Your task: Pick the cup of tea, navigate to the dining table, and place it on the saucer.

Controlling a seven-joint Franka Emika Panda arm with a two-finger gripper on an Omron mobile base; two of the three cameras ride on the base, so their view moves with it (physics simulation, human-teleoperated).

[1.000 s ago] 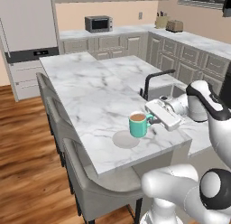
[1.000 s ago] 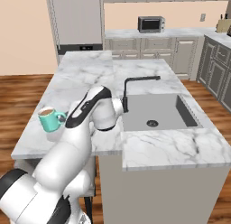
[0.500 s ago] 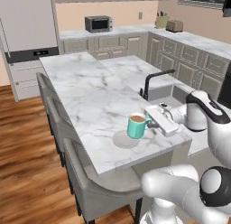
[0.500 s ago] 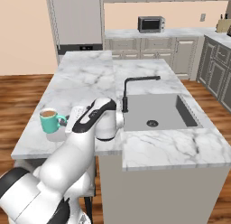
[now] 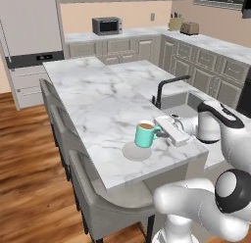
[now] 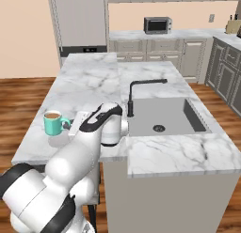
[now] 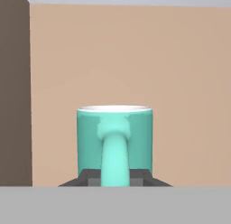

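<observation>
The teal cup of tea (image 5: 144, 134) holds brown liquid and hangs upright at the near end of the dining table (image 5: 98, 100). My gripper (image 5: 160, 134) is shut on its side handle. Right under it lies the light-grey saucer (image 5: 133, 153); the cup stands over the saucer's far right part, and I cannot tell whether they touch. From the right base camera the cup of tea (image 6: 53, 123) is held left of my gripper (image 6: 70, 128) above the dining table (image 6: 89, 81). In the hand view the cup of tea (image 7: 90, 137) has its handle toward me, between the dark fingertips (image 7: 91, 178).
A sink (image 5: 184, 107) with a black faucet (image 5: 168, 88) is set into the table right of the cup. Grey chairs (image 5: 100, 190) line the table's left side. A microwave (image 5: 107, 26) and a toaster (image 5: 189, 28) stand on the back counters, with the fridge (image 5: 29, 38) at left.
The cup has edged slightly left over the saucer, still held by its handle. My arm's elbow has swung back toward the sink.
</observation>
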